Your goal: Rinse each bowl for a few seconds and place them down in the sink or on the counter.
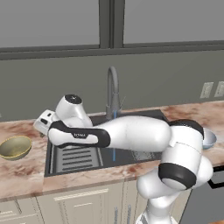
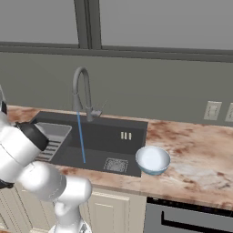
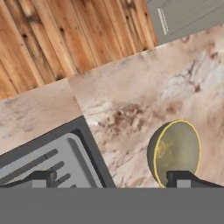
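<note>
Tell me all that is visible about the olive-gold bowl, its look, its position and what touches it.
The olive-gold bowl is small and round, with a bright yellow rim and a shiny, metal-like inside. It stands upright and looks empty on the marbled counter, to the left of the sink and apart from its edge. Only the counter touches it. In the hand view the open gripper is near it: one fingertip overlaps the bowl's rim in the picture, but I cannot tell whether it touches.
</note>
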Robot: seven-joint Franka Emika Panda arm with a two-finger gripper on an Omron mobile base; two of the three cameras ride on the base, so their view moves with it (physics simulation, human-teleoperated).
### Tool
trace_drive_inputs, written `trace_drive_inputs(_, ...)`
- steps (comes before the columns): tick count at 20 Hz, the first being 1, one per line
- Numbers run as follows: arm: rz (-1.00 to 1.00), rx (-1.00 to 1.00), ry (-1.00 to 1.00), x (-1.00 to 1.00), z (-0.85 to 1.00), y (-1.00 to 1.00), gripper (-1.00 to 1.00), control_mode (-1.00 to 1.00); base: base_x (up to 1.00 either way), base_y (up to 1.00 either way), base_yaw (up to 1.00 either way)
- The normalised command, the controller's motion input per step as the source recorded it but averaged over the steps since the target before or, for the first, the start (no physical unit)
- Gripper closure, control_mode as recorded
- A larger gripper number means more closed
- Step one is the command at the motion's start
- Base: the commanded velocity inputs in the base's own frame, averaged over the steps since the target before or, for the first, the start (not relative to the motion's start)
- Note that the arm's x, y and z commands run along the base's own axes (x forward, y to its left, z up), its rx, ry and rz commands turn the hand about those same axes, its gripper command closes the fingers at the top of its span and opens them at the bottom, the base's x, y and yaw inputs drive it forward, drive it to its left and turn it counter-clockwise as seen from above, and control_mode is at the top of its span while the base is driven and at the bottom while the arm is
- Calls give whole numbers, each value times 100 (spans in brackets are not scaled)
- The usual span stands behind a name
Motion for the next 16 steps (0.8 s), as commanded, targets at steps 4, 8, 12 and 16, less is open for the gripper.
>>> trace_drive_inputs(4, 3, -1, 0, 22, -21, 25, -100, -100, 0, 0, 0)
trace_drive_inputs(8, 2, -1, 0, 23, -19, 22, -100, -100, 0, 0, 0)
trace_drive_inputs(12, 2, -2, -1, 23, -19, 20, -100, -100, 0, 0, 0)
trace_drive_inputs(16, 2, -1, -1, 24, -16, 19, -100, -100, 0, 0, 0)
